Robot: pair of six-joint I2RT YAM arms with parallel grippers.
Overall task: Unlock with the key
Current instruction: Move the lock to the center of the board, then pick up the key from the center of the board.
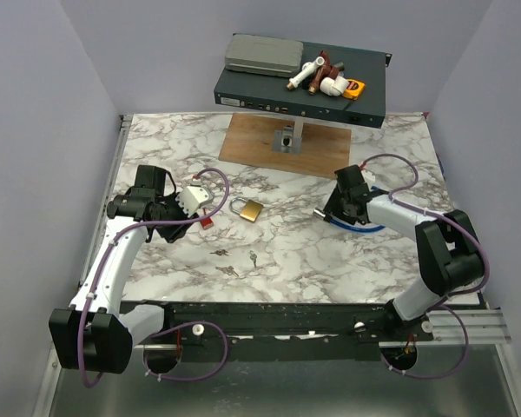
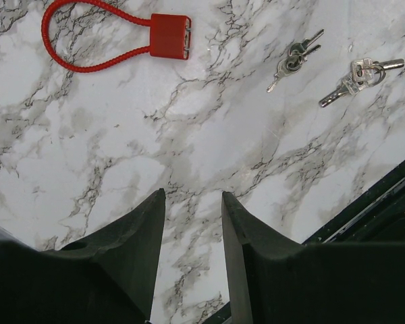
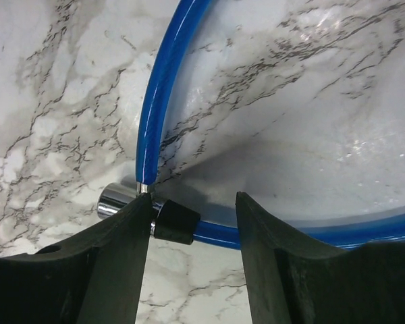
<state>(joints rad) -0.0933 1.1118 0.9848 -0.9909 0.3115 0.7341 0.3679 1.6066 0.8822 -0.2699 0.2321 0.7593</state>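
**Lining up for a clean squeeze**

Low over the marble, the right gripper (image 3: 192, 202) has its jaws parted to a middling width and nothing clamped. Between them lies the black collar (image 3: 174, 224) of the blue cable lock (image 3: 155, 101). The collar sits tight against one finger, with the blue cable between it and the other. Just outside that near finger pokes the silver lock barrel (image 3: 115, 201). The blue loop runs away ahead of the fingertips and comes back across beneath them.

The step in hand looks like taking hold of this lock to steady it for a key. To do it well, the jaws should shift sideways until the collar sits midway. Otherwise one finger will likely shove it and roll the cable before the other arrives. The stiff collar is a better place to grip than the slick cable, and the barrel end should stay uncovered.

The left gripper (image 2: 193, 196) is also parted, and empty. Beyond its tips, toward the dark table edge, lie a bunch of keys (image 2: 293, 57) and a second bunch (image 2: 361, 73). A red cable lock (image 2: 169, 35) lies on the other side. Which key fits cannot be told. A brass padlock (image 1: 249, 209) rests between the arms.
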